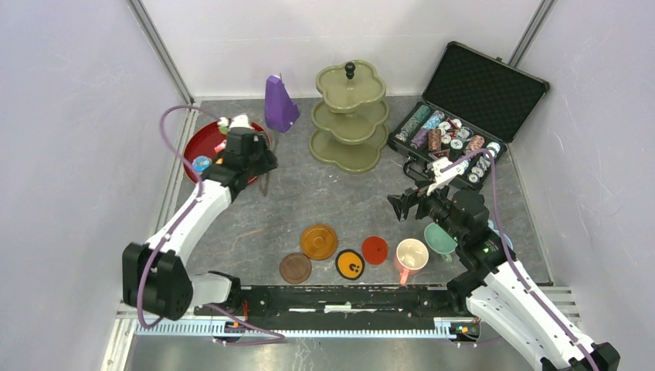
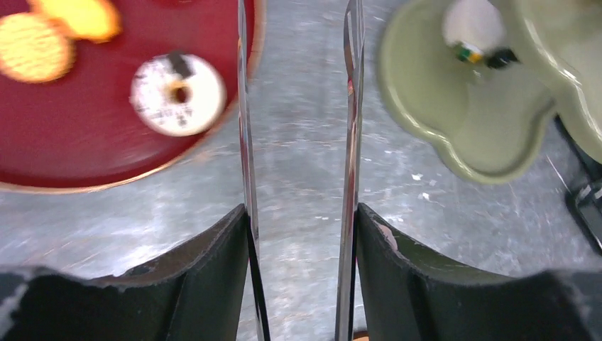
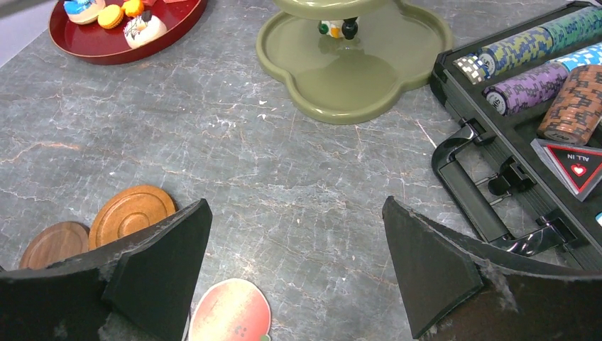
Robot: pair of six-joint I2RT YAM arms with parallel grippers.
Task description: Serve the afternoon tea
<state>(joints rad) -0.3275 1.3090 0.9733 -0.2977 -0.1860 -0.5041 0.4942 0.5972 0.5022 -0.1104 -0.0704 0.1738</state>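
My left gripper (image 1: 261, 164) is part open around metal tongs (image 2: 351, 142), whose two thin blades stand apart and point down over bare table between the red tray (image 1: 202, 139) and the olive-green three-tier stand (image 1: 350, 116). The tray holds small cakes, among them a white donut (image 2: 177, 94). The tongs hold nothing. My right gripper (image 1: 407, 202) is open and empty above the table. Nearer the front stand a pink mug (image 1: 411, 253) and a teal mug (image 1: 439, 238). Several round coasters (image 1: 319, 241) lie at the front centre. The blue and orange mugs are hidden.
An open black case of poker chips (image 1: 456, 131) sits at the back right, close to my right gripper. A purple pyramid (image 1: 279, 103) stands left of the stand. In the right wrist view an apple-printed coaster (image 3: 231, 312) lies just under the fingers.
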